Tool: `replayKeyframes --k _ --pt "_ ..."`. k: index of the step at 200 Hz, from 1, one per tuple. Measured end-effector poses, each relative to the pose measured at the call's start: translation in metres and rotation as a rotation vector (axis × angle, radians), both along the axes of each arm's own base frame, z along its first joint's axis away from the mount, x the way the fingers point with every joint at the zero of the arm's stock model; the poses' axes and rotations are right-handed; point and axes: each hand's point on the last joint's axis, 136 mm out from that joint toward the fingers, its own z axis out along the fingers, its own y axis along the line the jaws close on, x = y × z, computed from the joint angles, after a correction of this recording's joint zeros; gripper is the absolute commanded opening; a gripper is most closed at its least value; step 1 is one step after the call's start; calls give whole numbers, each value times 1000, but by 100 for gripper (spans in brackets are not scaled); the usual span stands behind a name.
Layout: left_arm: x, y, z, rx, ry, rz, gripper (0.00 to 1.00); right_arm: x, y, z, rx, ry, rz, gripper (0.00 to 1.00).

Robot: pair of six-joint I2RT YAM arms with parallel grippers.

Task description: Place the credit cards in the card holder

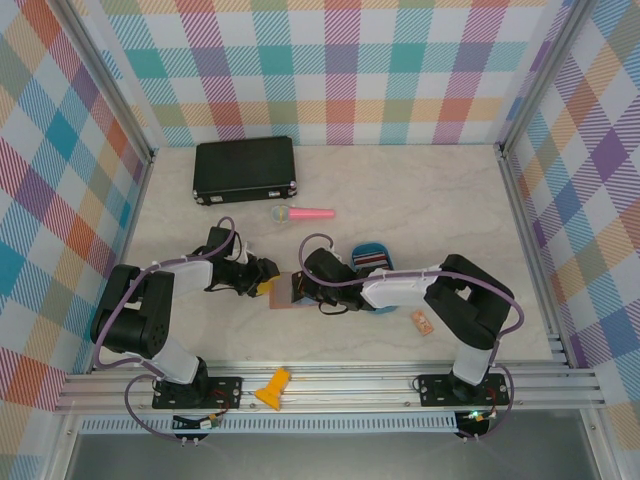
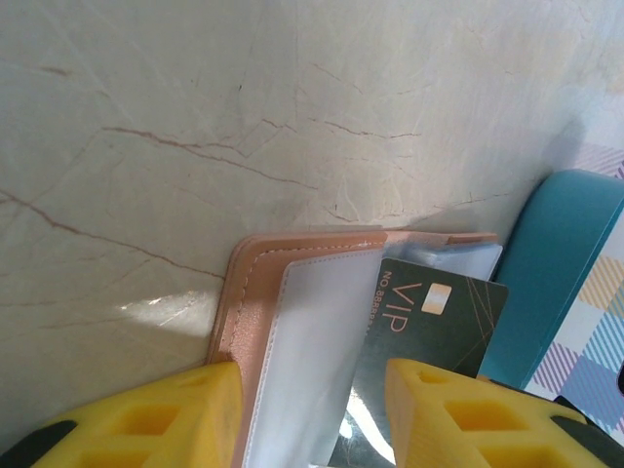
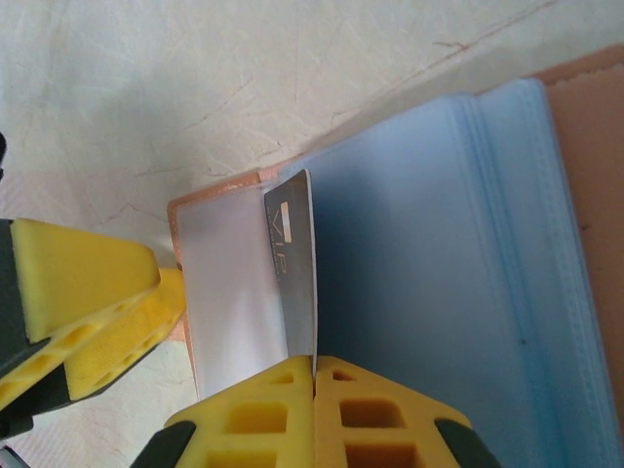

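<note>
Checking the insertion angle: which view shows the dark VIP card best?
Left wrist: the VIP card faces the camera, print legible. Right wrist shows it steeply slanted, pinched by the right fingers. Top external: too small to tell.

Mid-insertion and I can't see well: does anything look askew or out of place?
The dark VIP card, pinched by the right gripper, sits tilted against the card holder, not square with its sleeves. A loose yellow piece lies on the front rail, off the table.
</note>
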Motion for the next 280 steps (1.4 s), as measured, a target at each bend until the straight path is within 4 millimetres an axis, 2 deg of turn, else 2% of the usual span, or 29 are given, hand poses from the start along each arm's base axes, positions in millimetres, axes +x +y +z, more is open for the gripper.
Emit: replayKeyframes --k 159,223,280 --pt "0 0 0 5 -3 -4 45 -10 -7 0 -66 49 -28 0" --pt "0 0 -1 5 -4 -7 45 -11 2 3 -59 55 7 0" --pt "0 0 -1 6 -4 -7 44 -11 -1 -7 -65 114 20 0"
